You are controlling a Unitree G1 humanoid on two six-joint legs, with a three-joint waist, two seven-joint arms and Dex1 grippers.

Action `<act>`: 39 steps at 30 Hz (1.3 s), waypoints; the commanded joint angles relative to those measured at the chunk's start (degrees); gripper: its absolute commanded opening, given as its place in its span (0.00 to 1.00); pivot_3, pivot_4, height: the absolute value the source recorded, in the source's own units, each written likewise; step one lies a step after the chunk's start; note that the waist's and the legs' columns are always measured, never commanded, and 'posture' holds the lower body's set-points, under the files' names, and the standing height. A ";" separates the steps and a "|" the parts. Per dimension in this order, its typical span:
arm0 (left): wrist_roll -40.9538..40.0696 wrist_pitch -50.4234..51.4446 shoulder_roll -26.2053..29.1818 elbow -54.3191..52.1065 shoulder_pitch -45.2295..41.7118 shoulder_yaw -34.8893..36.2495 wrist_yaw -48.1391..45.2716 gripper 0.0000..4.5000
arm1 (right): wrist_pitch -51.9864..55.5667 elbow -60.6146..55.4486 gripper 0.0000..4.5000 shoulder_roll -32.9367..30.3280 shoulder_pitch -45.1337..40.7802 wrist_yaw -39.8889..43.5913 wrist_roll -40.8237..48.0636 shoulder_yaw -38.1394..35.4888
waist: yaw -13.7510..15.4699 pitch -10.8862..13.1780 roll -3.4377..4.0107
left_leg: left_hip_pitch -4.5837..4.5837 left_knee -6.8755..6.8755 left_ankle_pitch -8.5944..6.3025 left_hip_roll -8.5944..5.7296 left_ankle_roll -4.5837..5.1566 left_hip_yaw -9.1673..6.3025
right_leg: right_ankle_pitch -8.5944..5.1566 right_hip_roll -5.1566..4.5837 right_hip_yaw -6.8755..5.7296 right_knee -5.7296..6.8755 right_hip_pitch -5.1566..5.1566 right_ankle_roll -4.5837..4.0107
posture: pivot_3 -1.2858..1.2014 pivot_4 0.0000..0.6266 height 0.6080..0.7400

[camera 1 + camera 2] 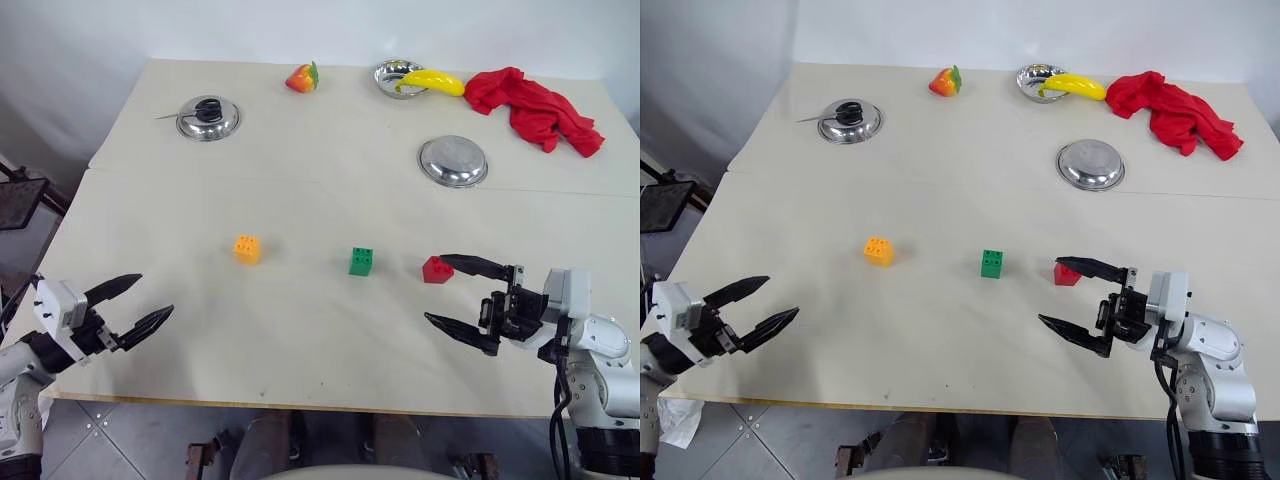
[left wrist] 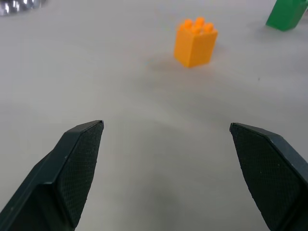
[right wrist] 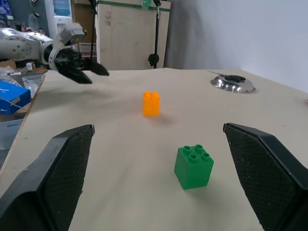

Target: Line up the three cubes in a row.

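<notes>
Checking alignment: orange cube [image 1: 247, 249], green cube [image 1: 362, 261] and red cube [image 1: 436, 270] sat in a near-straight row mid-table, spaced apart. Left gripper [image 1: 135, 305] at 8 o'clock and right gripper [image 1: 462, 297] at 4 o'clock stood spread, empty. Red cube likely needed only a gentle nudge; pushing slowly would avoid tipping.

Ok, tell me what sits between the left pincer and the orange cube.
Nothing visible: only bare table lies between the open left pincer and the orange cube. The green cube stands beyond it.
</notes>
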 commanded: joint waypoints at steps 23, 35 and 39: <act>18.71 -23.53 -2.77 59.89 -53.66 -28.44 -25.74 0.91 | 0.66 -7.42 1.00 -3.57 11.81 -3.46 0.11 -9.88 | -0.53 -0.02 -0.07 | -0.02 -0.02 0.00 -0.14 -0.01 0.40 | 0.01 0.25 -0.06 -0.01 -0.16 0.02 | 0.52 0.24 1.00; 17.76 -22.03 -3.42 57.44 -55.47 -29.26 -31.62 0.34 | -0.48 -8.20 1.00 -4.17 14.82 -4.85 -0.48 -11.68 | -0.92 -0.01 -0.12 | -0.02 -0.01 0.00 -0.01 0.00 0.38 | 0.01 0.24 -0.05 0.01 -0.16 0.02 | 0.52 0.24 1.00; 15.57 -16.01 -8.53 49.01 -56.74 -30.86 -31.46 0.34 | -0.95 -6.82 1.00 -5.11 17.22 -3.53 -0.28 -15.22 | 0.21 -0.01 -0.15 | -0.05 0.01 -0.01 0.01 0.07 0.34 | 0.02 0.18 -0.04 0.01 -0.15 0.04 | 0.52 0.24 1.00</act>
